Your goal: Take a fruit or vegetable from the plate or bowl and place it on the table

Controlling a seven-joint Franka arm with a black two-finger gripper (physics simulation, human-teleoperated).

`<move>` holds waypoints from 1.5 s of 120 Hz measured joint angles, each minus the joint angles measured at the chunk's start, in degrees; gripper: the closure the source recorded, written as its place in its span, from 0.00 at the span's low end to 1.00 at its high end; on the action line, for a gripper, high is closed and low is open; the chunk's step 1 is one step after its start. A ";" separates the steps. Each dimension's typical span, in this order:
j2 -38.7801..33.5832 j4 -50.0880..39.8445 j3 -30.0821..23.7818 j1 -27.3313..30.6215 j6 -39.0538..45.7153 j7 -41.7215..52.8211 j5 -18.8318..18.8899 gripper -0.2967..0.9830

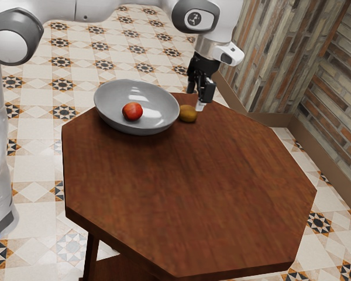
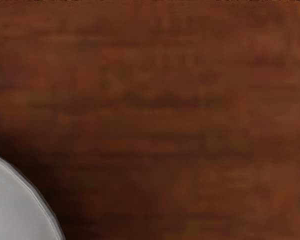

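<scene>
My gripper (image 1: 197,98) is low over the table's far side, its fingers apart with nothing visible between them. A yellowish-brown fruit or vegetable (image 1: 188,113) rests on the wooden table (image 1: 190,187), close beside the grey bowl's outer edge and just below the fingertips in the exterior view. Inside the bowl (image 1: 158,105) lies a red, round fruit or vegetable (image 1: 132,111). The wrist view looks down on the brown tabletop (image 2: 170,100), with part of the bowl (image 2: 15,205) at a corner.
The table's far edge runs close behind the gripper. A wood-slat wall (image 1: 275,52) rises beyond it toward the exterior view's right. Patterned floor tiles (image 1: 23,123) surround the table.
</scene>
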 joint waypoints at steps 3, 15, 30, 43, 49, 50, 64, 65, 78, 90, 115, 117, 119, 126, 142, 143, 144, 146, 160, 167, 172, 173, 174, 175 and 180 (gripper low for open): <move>1.55 7.43 8.64 -8.52 -1.65 0.15 0.54 0.24; 3.72 18.18 20.97 -13.92 -6.53 0.69 1.90 0.24; 2.34 22.35 22.32 -0.52 -10.24 1.24 3.68 0.25; -3.70 29.21 19.42 4.07 -12.39 2.01 7.74 0.25; -3.90 29.70 18.28 -3.65 -12.99 2.76 8.60 0.25; -3.84 29.66 18.06 -5.43 -13.09 2.88 8.69 0.25; -2.61 25.71 15.09 -26.76 -14.19 4.35 8.33 0.25; -2.93 24.72 15.00 -27.93 -14.21 4.43 8.10 0.25; -12.21 5.73 0.75 -8.05 -13.33 5.62 4.26 0.25; -13.43 1.16 -5.58 3.18 -12.36 6.95 2.15 0.25; -19.59 -6.25 -29.26 35.59 -11.56 9.84 -3.95 0.25; -19.53 -6.11 -30.80 37.39 -11.66 10.11 -4.28 0.25; -19.38 -5.77 -31.87 38.72 -11.82 10.38 -4.56 0.25; -18.53 -2.67 -33.70 41.19 -12.78 11.24 -5.29 0.25; -15.14 2.15 -34.90 39.09 -14.71 12.61 -4.81 0.25; -14.93 2.28 -34.50 37.94 -14.82 12.61 -4.38 0.25; -14.73 2.39 -33.89 36.48 -14.91 12.59 -3.88 0.25; -14.40 2.53 -31.91 32.74 -15.09 12.53 -2.85 0.25; -10.97 4.33 -8.34 5.94 -17.09 11.56 1.59 0.25; -10.14 5.27 -5.06 3.11 -18.38 11.13 2.59 0.25; -10.29 5.30 -4.11 2.30 -19.21 10.82 3.11 0.25; -10.75 4.95 -3.98 2.19 -19.34 10.73 3.19 0.25; -11.16 4.65 -3.88 2.07 -19.47 10.64 3.28 0.25; -11.70 4.18 -3.78 1.96 -19.59 10.54 3.36 0.25; -16.38 -0.33 -2.87 1.34 -19.85 10.02 3.67 0.25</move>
